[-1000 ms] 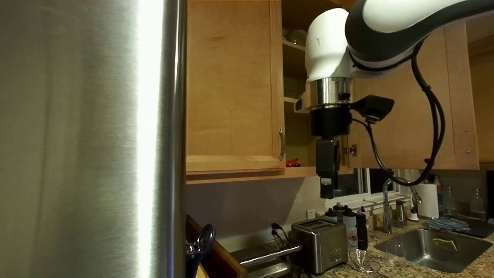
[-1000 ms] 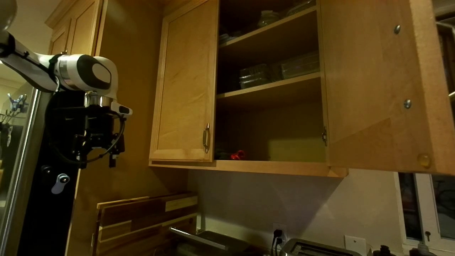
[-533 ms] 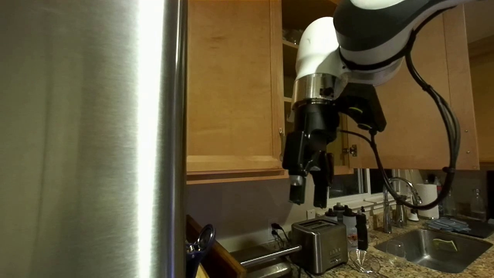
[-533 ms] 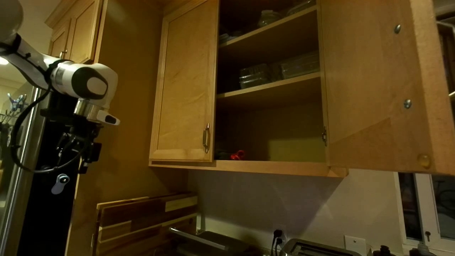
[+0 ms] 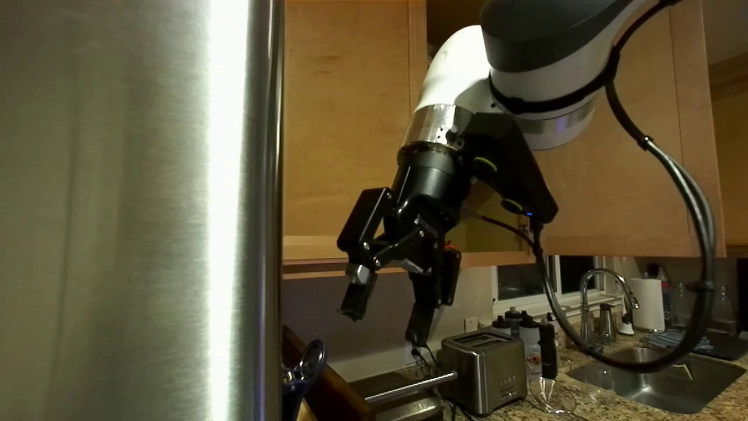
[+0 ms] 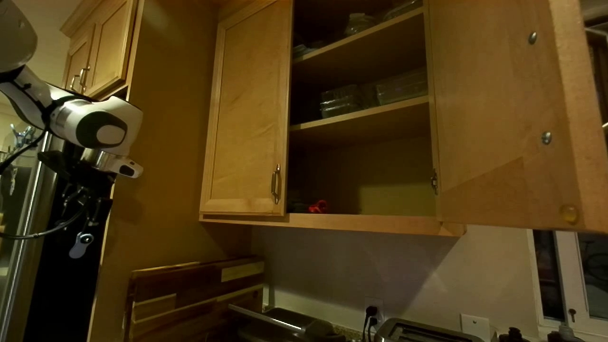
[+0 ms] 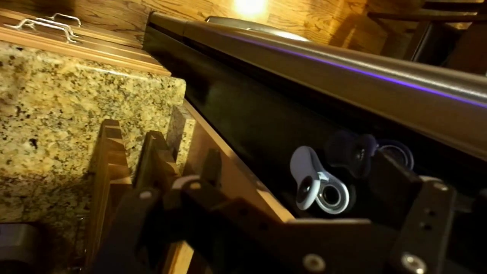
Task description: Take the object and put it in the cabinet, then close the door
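The honey-coloured cabinet (image 6: 361,223) stands open, its shelves showing. Its right door (image 6: 498,123) is swung wide with the inner face showing; the handle is hidden. A small red item (image 6: 318,207) lies on the bottom shelf. A grey-white clip (image 7: 304,165) sits on the dark side of the steel appliance, a darker clip (image 7: 344,148) beside it. Which of these is the task's object I cannot tell. My gripper (image 5: 385,324) is open and tilted, nothing held. In the wrist view the pale clip appears between its spread fingers (image 7: 211,167), apart from them.
The brushed-steel appliance (image 5: 128,210) stands close to the arm. Wooden boards (image 6: 190,297) lean below the wooden side panel. On the counter are a toaster (image 5: 485,368), several bottles (image 5: 529,339) and a sink (image 5: 660,386). The closed left cabinet door (image 6: 247,114) has a metal handle.
My gripper has swung left in both exterior views, tilting over towards the steel appliance's dark side. Its jaws have stayed apart. The cabinet and its doors look unchanged.
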`<state>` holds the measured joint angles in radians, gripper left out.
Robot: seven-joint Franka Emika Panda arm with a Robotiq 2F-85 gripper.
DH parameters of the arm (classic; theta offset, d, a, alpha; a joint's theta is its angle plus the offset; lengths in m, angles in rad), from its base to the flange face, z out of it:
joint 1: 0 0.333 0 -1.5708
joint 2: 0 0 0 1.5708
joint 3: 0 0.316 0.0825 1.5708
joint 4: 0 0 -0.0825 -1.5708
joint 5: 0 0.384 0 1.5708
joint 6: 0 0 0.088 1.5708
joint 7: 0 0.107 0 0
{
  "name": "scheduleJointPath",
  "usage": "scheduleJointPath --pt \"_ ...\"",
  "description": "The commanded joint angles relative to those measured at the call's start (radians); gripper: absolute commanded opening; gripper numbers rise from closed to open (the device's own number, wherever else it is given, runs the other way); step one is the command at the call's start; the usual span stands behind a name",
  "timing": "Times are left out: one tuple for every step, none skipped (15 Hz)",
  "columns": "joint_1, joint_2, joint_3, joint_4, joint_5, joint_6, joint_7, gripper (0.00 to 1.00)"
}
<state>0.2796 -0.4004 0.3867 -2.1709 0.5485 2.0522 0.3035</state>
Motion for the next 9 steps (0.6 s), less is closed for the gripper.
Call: scheduleJointPath --pt "0.022 0.010 -0.015 0.005 -0.009 0.005 0.007 1.00" --pt "0.023 0.013 -0.014 0.007 -0.009 0.006 0.007 1.00" --pt "0.023 0.014 -0.015 0.008 -0.009 0.007 0.007 1.00" --pt "0.034 0.023 -0.022 0.011 0.018 0.007 -0.014 1.00" --pt "0.039 0.024 -0.024 0.009 0.041 0.026 -0.018 1.00" --pt "0.041 0.022 -0.024 0.004 0.066 0.044 -0.011 1.00" --pt "0.044 0.021 -0.025 0.002 0.097 0.059 -0.012 1.00" --pt "0.046 0.022 -0.025 0.001 0.123 0.069 -0.019 1.00" --pt "0.048 0.023 -0.023 0.000 0.150 0.085 -0.023 1.00"
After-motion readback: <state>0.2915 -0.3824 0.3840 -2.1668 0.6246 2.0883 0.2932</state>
